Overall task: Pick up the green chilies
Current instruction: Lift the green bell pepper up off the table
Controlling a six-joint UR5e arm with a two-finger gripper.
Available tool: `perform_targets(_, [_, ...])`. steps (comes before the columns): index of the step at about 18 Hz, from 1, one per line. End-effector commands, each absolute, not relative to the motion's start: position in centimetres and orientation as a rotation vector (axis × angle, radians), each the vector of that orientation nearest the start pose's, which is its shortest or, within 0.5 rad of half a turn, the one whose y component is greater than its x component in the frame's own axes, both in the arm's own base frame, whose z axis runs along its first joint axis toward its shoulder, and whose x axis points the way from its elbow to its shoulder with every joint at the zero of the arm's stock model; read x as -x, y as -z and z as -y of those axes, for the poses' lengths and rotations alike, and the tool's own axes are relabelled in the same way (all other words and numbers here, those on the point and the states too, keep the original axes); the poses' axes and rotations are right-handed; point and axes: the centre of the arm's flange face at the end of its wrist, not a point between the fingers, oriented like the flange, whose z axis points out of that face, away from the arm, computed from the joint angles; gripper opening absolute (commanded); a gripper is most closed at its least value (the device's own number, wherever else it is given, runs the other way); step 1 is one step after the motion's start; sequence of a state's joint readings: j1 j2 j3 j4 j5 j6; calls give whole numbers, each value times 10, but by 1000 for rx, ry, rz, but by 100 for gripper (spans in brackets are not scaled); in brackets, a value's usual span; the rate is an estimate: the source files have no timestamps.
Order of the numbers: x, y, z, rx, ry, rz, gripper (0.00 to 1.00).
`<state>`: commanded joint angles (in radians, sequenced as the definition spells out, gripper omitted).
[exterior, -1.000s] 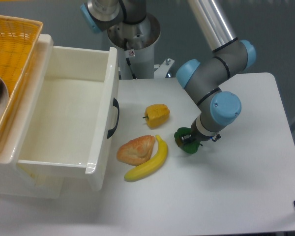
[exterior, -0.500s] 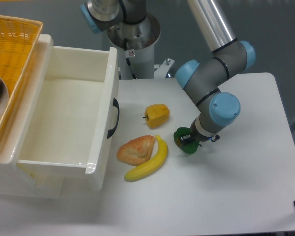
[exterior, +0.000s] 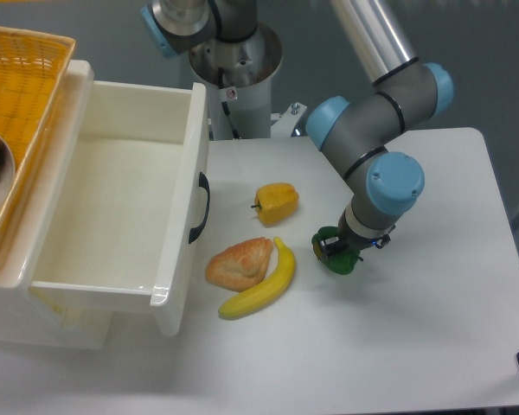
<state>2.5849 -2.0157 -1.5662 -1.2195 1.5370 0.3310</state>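
The green chilies (exterior: 341,264), a small glossy dark-green pepper-shaped toy, are right of the banana near the middle of the white table (exterior: 415,346). My gripper (exterior: 333,250) comes down from above under the blue-capped wrist and is closed around the toy. Only the toy's green edges show beside the dark fingers. I cannot tell whether the toy rests on the table or hangs just above it.
A yellow pepper (exterior: 278,202), a croissant (exterior: 239,262) and a yellow banana (exterior: 258,292) lie just left of the gripper. A large open white drawer (exterior: 195,173) stands at the left, with an orange basket (exterior: 26,86) behind it. The arm's base (exterior: 233,78) is at the back.
The wrist and gripper have shifted slightly right and toward the front, and the green toy has moved along with them. The other items have not moved.
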Motion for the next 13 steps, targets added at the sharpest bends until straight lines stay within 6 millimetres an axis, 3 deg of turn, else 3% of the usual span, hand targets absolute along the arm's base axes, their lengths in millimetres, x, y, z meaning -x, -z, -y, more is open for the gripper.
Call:
perform_targets(7, [443,-333,-447,3030,28,698,64])
perform_targets(13, [421,-349,-458,3083,-15,313,64])
